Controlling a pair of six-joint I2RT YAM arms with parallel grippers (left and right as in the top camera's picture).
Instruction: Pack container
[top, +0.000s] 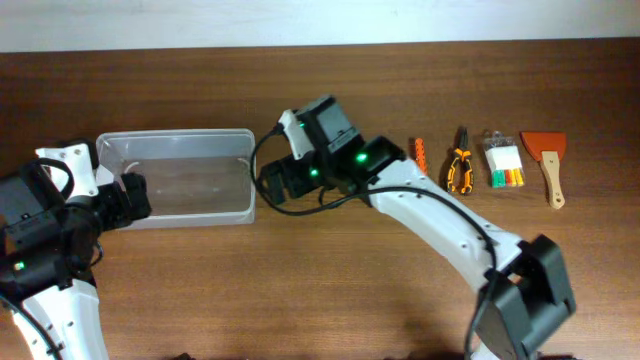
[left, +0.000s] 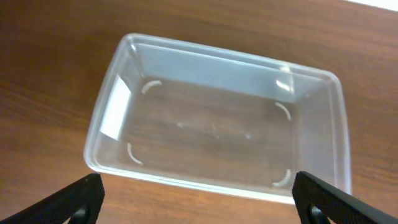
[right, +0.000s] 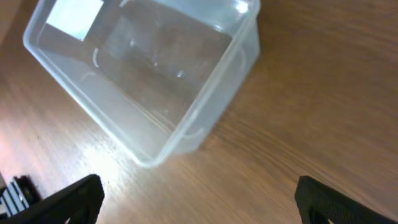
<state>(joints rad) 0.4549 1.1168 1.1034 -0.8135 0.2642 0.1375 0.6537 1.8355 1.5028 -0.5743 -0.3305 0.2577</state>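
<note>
Spreading right across the shot is the dark wooden table (top: 250, 300), and sitting left of centre on it is the container (top: 190, 185), a clear plastic bin, upright, mouth up, nothing inside that I can see (just a pale label on one short wall). Judging by those thin see-through walls, it should be light and a bit flexy, slick to the touch, and likely to skate on the wood if bumped. The stiff rolled rim looks like the place to pinch it, or a finger pressed down on a corner would steady it. The left gripper (top: 132, 195) hovers at its left end, fingers spread wide with nothing between them. The right gripper (top: 272, 182) is just beside the right end, jaws equally wide and empty. Well apart on the right lies the row waiting to go in: an orange scraper (top: 545, 160), orange-handled pliers (top: 459, 168), a small clear packet of coloured pieces (top: 503, 165), and a thin orange strip (top: 421, 152).
</note>
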